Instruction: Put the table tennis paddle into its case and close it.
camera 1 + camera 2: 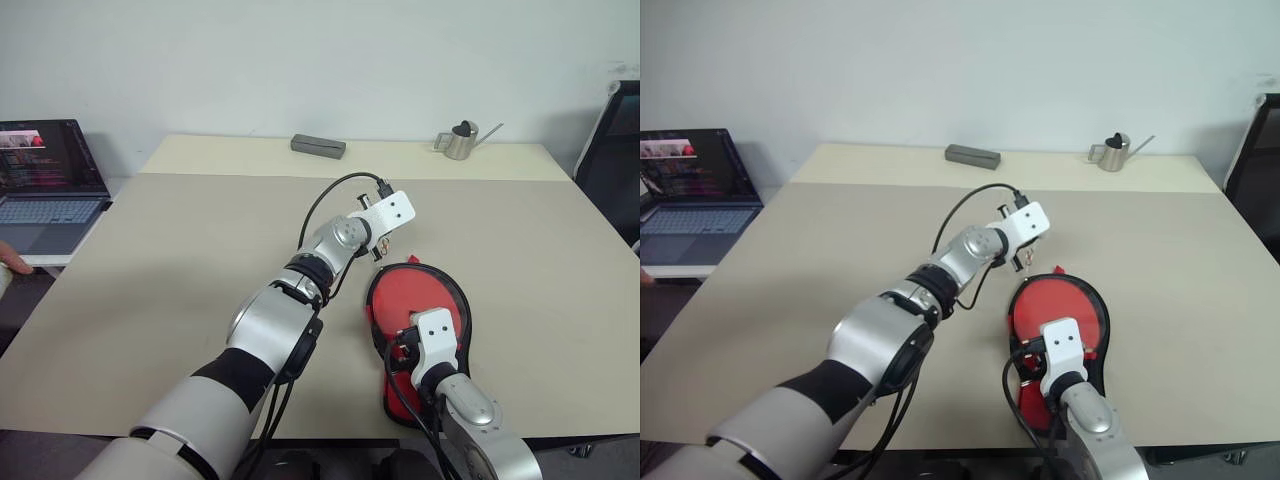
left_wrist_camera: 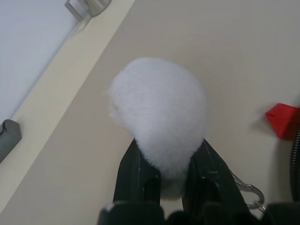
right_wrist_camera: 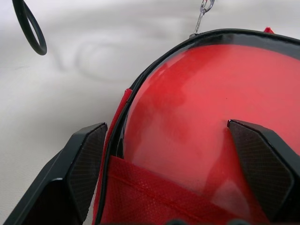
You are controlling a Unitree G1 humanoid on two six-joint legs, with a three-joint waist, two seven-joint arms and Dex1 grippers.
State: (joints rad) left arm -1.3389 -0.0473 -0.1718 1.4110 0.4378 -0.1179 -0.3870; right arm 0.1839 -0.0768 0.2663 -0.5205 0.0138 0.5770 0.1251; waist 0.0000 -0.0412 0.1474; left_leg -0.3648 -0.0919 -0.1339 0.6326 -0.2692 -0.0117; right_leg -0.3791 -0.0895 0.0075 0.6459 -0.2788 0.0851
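On the worktop our left hand pinches the fluffy pompom above the case, right hand wide open over its red face, so we reckon soft fabric, best dragged by that pull.

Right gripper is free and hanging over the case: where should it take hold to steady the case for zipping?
Judging from the pose, grip the case at its left edge, beside the lower part of the round red face, coming straight down from above: the case lies flat. The open right gripper already straddles it. That stays opposite the pompom in the shut left gripper.
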